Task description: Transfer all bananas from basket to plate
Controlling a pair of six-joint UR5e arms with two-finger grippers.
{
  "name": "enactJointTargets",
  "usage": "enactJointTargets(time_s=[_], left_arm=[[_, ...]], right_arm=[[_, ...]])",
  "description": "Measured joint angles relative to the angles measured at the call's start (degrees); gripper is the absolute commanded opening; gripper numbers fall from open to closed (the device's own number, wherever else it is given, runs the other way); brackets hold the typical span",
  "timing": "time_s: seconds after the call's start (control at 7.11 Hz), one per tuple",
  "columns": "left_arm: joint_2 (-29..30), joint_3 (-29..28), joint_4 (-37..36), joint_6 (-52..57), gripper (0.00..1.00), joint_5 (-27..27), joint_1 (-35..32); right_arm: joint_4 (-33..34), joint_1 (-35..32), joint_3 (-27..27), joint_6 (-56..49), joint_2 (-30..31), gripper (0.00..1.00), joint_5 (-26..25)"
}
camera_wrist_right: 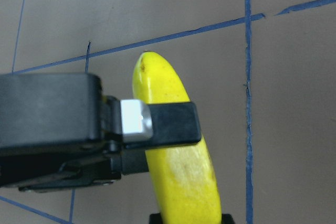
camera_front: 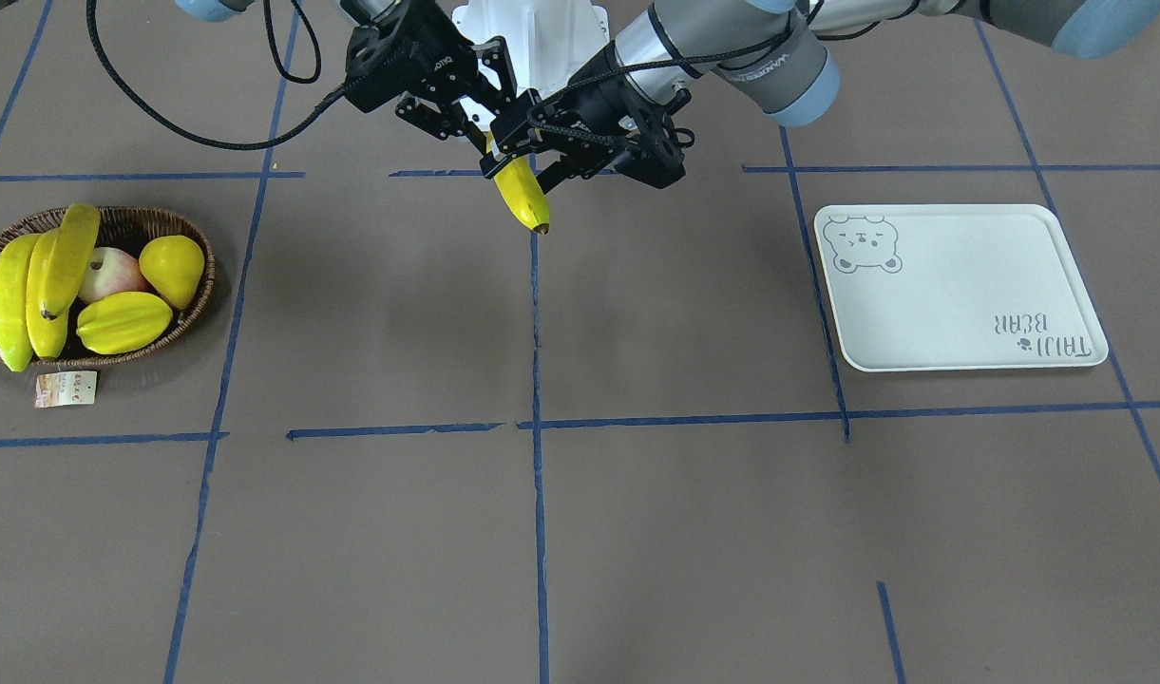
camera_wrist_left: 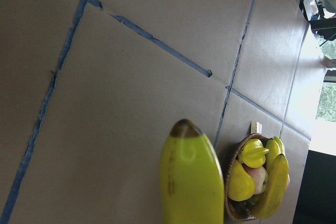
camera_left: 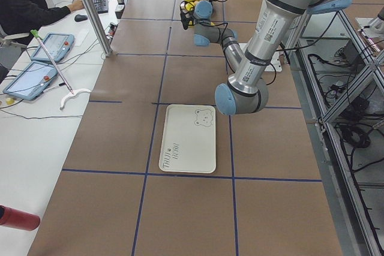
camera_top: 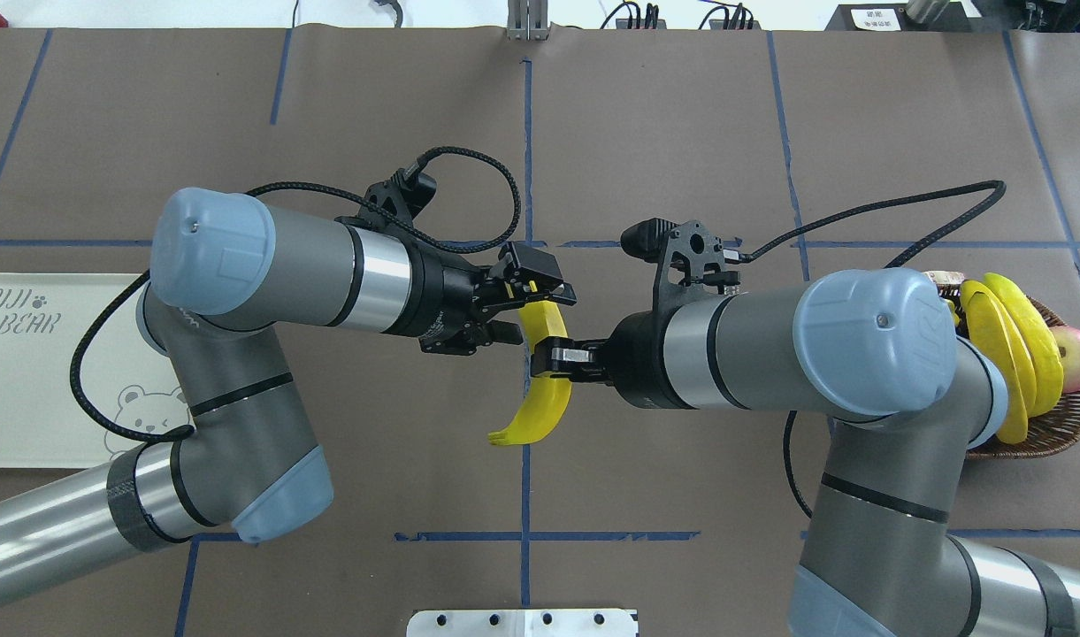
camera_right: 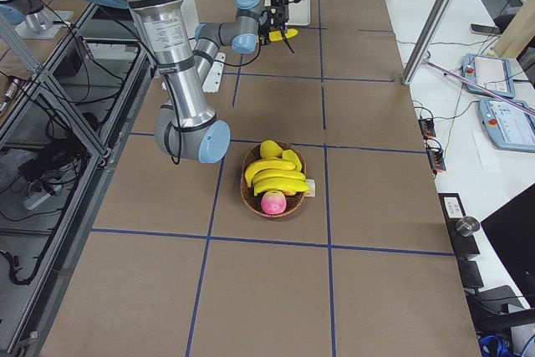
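Over tabletop (camera_front: 637, 532), banana (camera_top: 544, 407) being clamped by right hand (camera_top: 553, 356), seemingly being offered to left hand (camera_top: 526, 310) for plate (camera_front: 960, 294) reach; left grip cannot be told.

1. I count four bananas (camera_front: 524, 195): one up in the air, three in the basket (camera_front: 142, 223).
2. I see one basket and one plate (camera_front: 969, 294).
3. I see one starfruit (camera_front: 123, 323).

Banana (camera_top: 547, 402) held by right hand (camera_top: 550, 358) over middle of surface (camera_front: 684, 532), left hand (camera_top: 524, 310) just beside, three bananas (camera_front: 43, 285) laid in basket (camera_front: 123, 223) at robot's right, plate (camera_front: 960, 285) at its left
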State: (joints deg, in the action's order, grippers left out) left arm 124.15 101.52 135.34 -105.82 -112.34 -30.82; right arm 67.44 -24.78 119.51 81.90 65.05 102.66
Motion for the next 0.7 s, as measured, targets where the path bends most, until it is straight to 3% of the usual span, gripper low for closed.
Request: enactJointTargets(time_s=[0.14, 0.7], left_arm=[[0.0, -0.1, -0.1, 0.0, 0.02, 0.0, 0.0], [-0.2, -0.2, 0.1, 0.7, 0.0, 0.0, -0.5]], right_arm=[[0.6, 0.0, 0.1, 0.0, -0.1, 0.99, 0.0], [1.7, -0.1, 0.8, 0.0, -0.4, 1.0, 0.0]])
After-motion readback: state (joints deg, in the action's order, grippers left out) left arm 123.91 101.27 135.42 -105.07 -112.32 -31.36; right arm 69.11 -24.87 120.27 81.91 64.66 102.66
